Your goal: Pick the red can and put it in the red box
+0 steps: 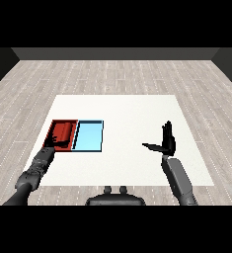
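Red tray (63, 130) is the landmark: near the table's (127, 111) left edge, blue tray (89, 136) touching its right side.

Left hand (57, 143) sits over the red tray's near edge, dark against the tray floor. Can't tell how its fingers stand, and can't tell if it holds anything.

Right hand (167, 141) is well to the right of the red tray, past the blue tray, upright above bare table. Fingers straight up, thumb stuck out sideways: released, nothing in it.

Red can: visible as a separate object inside the red tray. Nothing red shows on the table outside the red tray. It is lying inside the tray under the left hand, red on red.

Judgement: looks like the place step, at or near its end, with the left hand at the tray.

How to do it well:
- If the can is in hand, keep it upright and inside the tray walls, away from the wall shared with the blue tray.
- Let it bottom out on the tray floor before opening.
- Lift straight up so fingers don't tip it.
- Keep the right hand parked.
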Controlling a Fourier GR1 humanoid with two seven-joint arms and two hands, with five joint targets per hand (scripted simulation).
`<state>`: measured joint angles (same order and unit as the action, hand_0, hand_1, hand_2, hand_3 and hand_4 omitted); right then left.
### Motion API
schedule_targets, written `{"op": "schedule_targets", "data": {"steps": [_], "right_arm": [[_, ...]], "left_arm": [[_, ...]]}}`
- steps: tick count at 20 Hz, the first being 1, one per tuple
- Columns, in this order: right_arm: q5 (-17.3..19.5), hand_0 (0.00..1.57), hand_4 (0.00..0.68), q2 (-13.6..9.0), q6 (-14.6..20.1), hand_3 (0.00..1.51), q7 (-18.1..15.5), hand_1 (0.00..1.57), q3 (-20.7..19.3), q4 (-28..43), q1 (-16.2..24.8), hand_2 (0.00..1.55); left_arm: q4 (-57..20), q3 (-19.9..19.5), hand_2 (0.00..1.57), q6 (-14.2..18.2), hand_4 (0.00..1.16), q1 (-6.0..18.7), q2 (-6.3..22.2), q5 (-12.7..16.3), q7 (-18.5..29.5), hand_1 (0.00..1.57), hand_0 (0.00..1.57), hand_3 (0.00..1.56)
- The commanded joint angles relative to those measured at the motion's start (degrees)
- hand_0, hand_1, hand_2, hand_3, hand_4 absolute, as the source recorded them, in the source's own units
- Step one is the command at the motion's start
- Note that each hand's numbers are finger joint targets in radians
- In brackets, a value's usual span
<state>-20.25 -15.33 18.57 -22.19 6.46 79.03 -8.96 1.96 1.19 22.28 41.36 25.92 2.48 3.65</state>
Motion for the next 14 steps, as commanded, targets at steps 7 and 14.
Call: {"op": "schedule_targets", "data": {"steps": [7, 14], "right_arm": [[0.1, 0.00, 0.000, 1.1, -0.7, 0.00, -0.5, 0.00, 0.8, 4.5, 3.2, 0.00], [-1.0, 0.00, 0.000, -0.8, -6.6, 0.00, -2.0, 0.00, 0.6, 5.2, 3.5, 0.00]], "left_arm": [[7.5, -4.9, 0.00, -0.7, 0.00, 2.1, -0.1, 4.3, 11.2, 0.00, 0.00, 0.00], [17.9, -8.1, 1.17, -10.0, 0.00, -3.5, -2.6, 8.8, 26.9, 1.11, 1.11, 0.00]]}}
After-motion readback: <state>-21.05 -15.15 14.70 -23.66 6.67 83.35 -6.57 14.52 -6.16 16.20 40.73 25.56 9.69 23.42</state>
